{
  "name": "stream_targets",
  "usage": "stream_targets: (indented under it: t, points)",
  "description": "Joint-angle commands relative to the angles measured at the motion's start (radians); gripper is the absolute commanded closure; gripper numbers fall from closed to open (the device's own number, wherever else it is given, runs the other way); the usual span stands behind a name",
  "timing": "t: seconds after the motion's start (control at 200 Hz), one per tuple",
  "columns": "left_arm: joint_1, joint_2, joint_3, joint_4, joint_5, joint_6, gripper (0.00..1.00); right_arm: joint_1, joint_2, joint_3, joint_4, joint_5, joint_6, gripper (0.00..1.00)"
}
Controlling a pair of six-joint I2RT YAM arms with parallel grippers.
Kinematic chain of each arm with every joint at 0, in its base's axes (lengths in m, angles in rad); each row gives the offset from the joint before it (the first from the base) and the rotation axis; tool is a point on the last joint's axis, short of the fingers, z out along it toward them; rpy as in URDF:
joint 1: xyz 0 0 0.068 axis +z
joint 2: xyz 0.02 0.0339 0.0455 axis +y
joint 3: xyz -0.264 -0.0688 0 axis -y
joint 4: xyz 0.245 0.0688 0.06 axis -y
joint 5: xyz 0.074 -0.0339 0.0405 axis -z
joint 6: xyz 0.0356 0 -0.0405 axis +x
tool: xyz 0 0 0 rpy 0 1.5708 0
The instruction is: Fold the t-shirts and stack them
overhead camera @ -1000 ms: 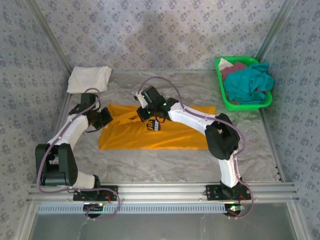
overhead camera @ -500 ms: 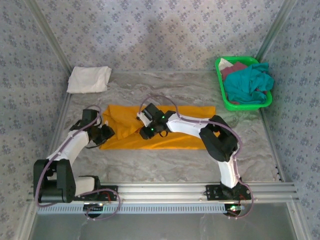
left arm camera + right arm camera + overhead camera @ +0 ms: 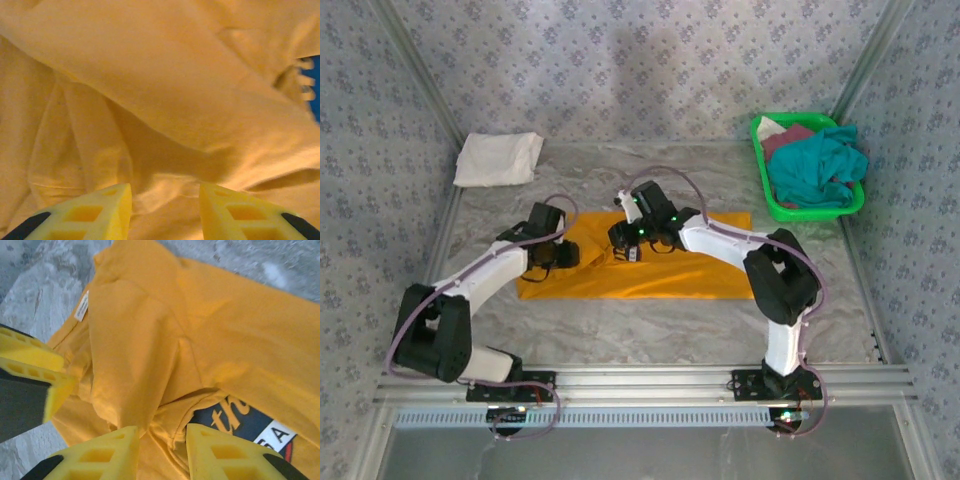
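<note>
The mustard-orange t-shirt lies mid-table as a long folded strip, with its left part doubled over toward the middle. My left gripper hovers over that doubled part; in its wrist view the gripper is open above rumpled orange cloth. My right gripper is just right of it, and in its wrist view the gripper is open astride a loose fold beside the navy-and-white print. A folded white t-shirt rests at the back left. Teal and maroon t-shirts are heaped in the basket.
The green plastic basket stands at the back right against the patterned wall. Metal rails run along the near edge. A finger of the left gripper sits close to the shirt's neck label. Bare grey table lies in front of the shirt.
Both grippers went from shut to open and let go of the orange shirt. Its left part now lies folded over. The left arm swung right over the shirt; the right gripper shifted slightly right.
</note>
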State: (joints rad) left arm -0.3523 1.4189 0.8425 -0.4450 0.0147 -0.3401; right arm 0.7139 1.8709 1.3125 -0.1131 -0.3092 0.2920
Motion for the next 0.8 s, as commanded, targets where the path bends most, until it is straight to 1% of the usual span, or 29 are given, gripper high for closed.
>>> stream_targets:
  t: [0.0, 0.085, 0.17, 0.23, 0.28, 0.355, 0.46, 0.64, 0.74, 0.795]
  points:
    - [-0.002, 0.063, 0.013, -0.003, -0.113, 0.055, 0.59, -0.007, -0.029, -0.024, 0.045, -0.023, 0.045, 0.68]
    - [0.001, 0.111, 0.025, 0.021, -0.124, 0.045, 0.63, -0.013, -0.03, -0.03, 0.042, -0.015, 0.045, 0.68]
    - [0.001, 0.143, 0.03, 0.052, -0.103, 0.031, 0.64, -0.017, -0.03, -0.042, 0.05, -0.015, 0.051, 0.68]
    - [0.002, 0.163, 0.033, 0.061, -0.103, 0.018, 0.71, -0.018, -0.03, -0.044, 0.049, -0.005, 0.053, 0.68]
    - [0.001, 0.171, 0.036, 0.058, -0.103, 0.014, 0.8, -0.019, -0.03, -0.047, 0.049, -0.003, 0.053, 0.68]
    - [0.001, 0.163, 0.043, 0.042, -0.106, 0.003, 0.91, -0.021, -0.024, -0.045, 0.04, 0.004, 0.052, 0.68]
    - [0.002, 0.126, 0.053, -0.002, -0.114, -0.021, 0.99, -0.021, -0.022, -0.046, 0.036, 0.007, 0.046, 0.68]
    - [0.015, 0.048, 0.046, -0.079, -0.124, -0.083, 1.0, -0.021, -0.011, -0.035, 0.018, 0.012, 0.034, 0.68]
    - [0.047, 0.007, 0.023, -0.117, -0.121, -0.131, 1.0, -0.016, -0.003, -0.027, -0.002, 0.019, 0.018, 0.68]
    - [0.079, -0.017, -0.001, -0.127, -0.104, -0.161, 1.0, -0.012, 0.004, -0.023, -0.012, 0.026, 0.006, 0.68]
